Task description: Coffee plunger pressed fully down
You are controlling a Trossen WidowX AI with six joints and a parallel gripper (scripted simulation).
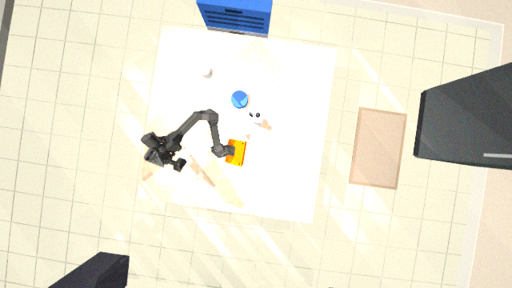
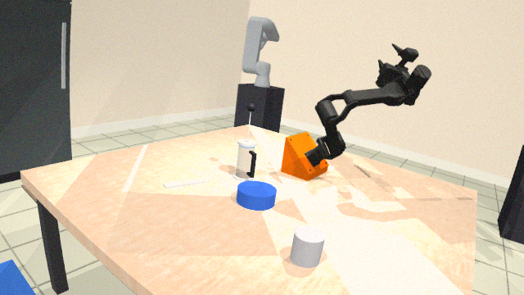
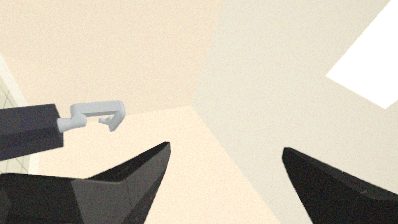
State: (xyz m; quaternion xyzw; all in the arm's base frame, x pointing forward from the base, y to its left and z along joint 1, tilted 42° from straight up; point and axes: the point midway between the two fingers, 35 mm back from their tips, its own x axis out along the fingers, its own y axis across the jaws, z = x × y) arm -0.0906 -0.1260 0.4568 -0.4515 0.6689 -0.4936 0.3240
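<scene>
The coffee press (image 1: 258, 121) (image 2: 243, 161) stands upright on the table (image 2: 184, 229), its black handle on its side. Its plunger is up: the black knob (image 1: 258, 115) (image 2: 250, 107) sits on a thin rod well above the white lid. My gripper (image 2: 386, 52) (image 3: 225, 149) is open, with nothing between its fingers. It is raised high, to the right of the press in the exterior view and far from it. The press is not in the wrist view, which shows walls and ceiling.
The arm stands on an orange wedge (image 1: 240, 154) (image 2: 300, 156). A blue round block (image 1: 239, 99) (image 2: 256, 197) is close to the press. A grey cylinder (image 1: 206, 73) (image 2: 307, 247) stands farther off. A flat white bar (image 2: 185, 183) lies near the press. Another grey arm (image 2: 252, 45) (image 3: 97, 108) stands beyond the table.
</scene>
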